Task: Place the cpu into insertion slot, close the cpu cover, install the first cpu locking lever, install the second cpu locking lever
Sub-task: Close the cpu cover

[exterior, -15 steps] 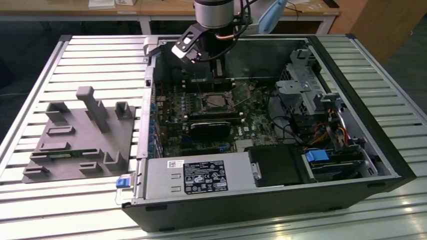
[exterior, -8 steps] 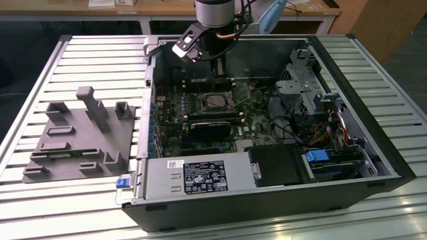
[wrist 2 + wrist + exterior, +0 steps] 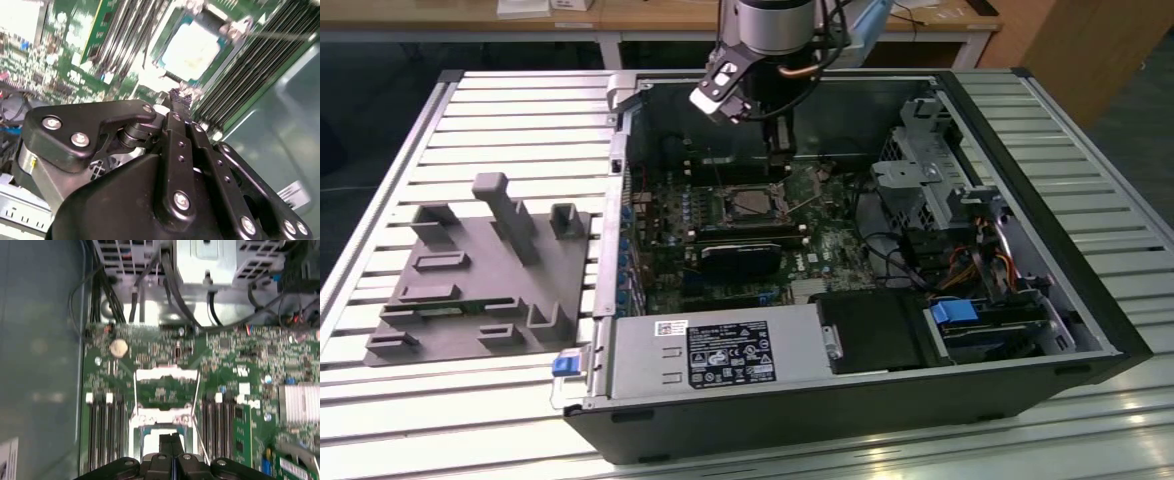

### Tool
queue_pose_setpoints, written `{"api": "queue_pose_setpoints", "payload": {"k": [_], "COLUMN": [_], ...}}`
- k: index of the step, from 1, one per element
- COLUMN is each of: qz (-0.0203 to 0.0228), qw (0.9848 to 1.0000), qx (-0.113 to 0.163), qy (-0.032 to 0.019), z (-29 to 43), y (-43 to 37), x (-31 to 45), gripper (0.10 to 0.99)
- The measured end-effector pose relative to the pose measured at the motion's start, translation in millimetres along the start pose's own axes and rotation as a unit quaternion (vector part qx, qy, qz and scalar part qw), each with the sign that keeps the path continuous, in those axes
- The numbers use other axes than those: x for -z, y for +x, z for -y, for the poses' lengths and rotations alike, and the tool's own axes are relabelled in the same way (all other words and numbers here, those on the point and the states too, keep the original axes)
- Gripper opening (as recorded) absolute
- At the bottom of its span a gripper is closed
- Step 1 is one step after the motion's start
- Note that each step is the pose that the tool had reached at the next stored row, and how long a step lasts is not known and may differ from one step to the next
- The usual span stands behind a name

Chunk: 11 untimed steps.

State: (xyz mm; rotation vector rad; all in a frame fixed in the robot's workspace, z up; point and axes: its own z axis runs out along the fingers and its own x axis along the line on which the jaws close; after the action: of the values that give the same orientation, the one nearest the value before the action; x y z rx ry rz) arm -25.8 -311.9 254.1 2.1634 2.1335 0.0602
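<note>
The open computer case [image 3: 961, 330] lies on a slatted table. On the green board, the insertion slot [image 3: 726, 206] holds the cpu [image 3: 192, 50], whose silvery top faces up. The cpu cover [image 3: 167, 375], a silver frame with board visible through its cut-out, stands swung back from the slot. Two thin wire levers [image 3: 198, 390] rise beside it. My gripper [image 3: 781, 163] hangs just above the slot's far edge. Its dark fingers [image 3: 171, 444] are pressed together with nothing between them, and the fingertips [image 3: 180, 97] sit close beside the cpu.
A dark upright card [image 3: 740, 260] sits in front of the slot, with long memory slots [image 3: 105, 430] on both sides. A power supply [image 3: 720, 355] fills the case front. A drive cage with cables [image 3: 947, 180] is at the exterior view's right, a grey fixture [image 3: 480, 270] at its left.
</note>
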Motion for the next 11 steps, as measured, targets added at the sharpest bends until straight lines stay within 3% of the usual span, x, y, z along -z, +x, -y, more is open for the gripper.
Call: {"api": "queue_pose_setpoints", "payload": {"k": [11], "qz": [0.0001], "qw": [1.0000], "qx": [0.000], "qy": [0.0001], "z": [-38.7], "y": [0.6], "x": [-3.8], "gripper": [0.102]}}
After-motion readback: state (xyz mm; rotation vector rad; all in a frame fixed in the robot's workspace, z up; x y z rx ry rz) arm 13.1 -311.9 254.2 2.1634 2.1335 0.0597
